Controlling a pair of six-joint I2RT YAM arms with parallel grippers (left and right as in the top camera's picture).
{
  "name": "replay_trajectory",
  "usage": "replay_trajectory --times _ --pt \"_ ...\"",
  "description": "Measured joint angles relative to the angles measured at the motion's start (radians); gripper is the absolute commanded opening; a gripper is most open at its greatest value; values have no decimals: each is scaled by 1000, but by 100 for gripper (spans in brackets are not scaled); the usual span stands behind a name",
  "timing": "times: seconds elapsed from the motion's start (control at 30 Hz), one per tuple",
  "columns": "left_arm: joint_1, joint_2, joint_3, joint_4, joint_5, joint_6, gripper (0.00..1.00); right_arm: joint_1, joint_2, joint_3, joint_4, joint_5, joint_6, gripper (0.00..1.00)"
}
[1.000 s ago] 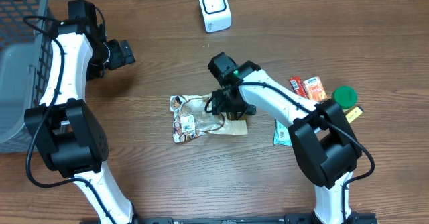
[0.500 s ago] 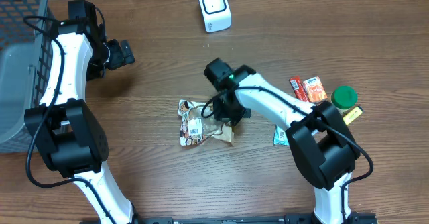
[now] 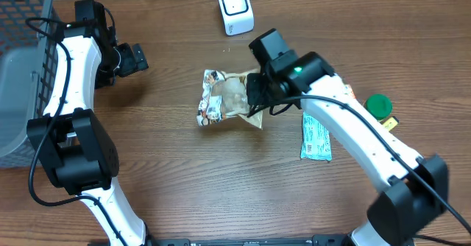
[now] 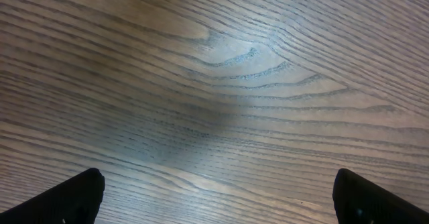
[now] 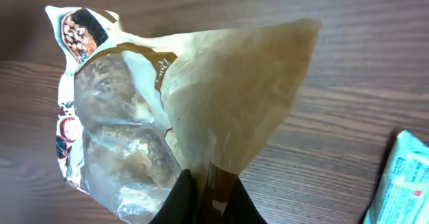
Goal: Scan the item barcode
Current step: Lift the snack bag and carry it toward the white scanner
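The snack bag (image 3: 224, 97) has shifted from mid-table toward the white scanner (image 3: 235, 9) since a second ago. Its tan edge is pinched between the closed fingers (image 5: 175, 200) of the right gripper (image 3: 256, 99), the bag sticking out to their left. The left gripper (image 3: 137, 57) stands wide open, well apart, holding nothing.

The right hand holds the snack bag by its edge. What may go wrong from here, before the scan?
The right hand pinches only a thin edge of the snack bag, so the bag may slip out or swing. No barcode shows clearly in either view, so it may not face the white scanner, and the scan could fail.
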State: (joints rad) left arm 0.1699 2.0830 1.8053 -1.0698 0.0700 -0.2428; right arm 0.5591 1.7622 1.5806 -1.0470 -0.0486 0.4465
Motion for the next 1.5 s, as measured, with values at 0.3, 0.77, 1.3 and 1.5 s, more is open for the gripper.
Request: replay_trajectory --times 0.3,0.77,1.3,1.5 --pt "0 0 0 0 0 0 100 0 -8 3 14 0 -2 4" --pt "0 0 0 0 0 0 100 0 13 166 100 76 -217 4" --pt "0 0 0 0 0 0 100 0 68 430 661 347 -791 4" --pt "0 0 0 0 0 0 100 0 243 430 950 434 -906 4"
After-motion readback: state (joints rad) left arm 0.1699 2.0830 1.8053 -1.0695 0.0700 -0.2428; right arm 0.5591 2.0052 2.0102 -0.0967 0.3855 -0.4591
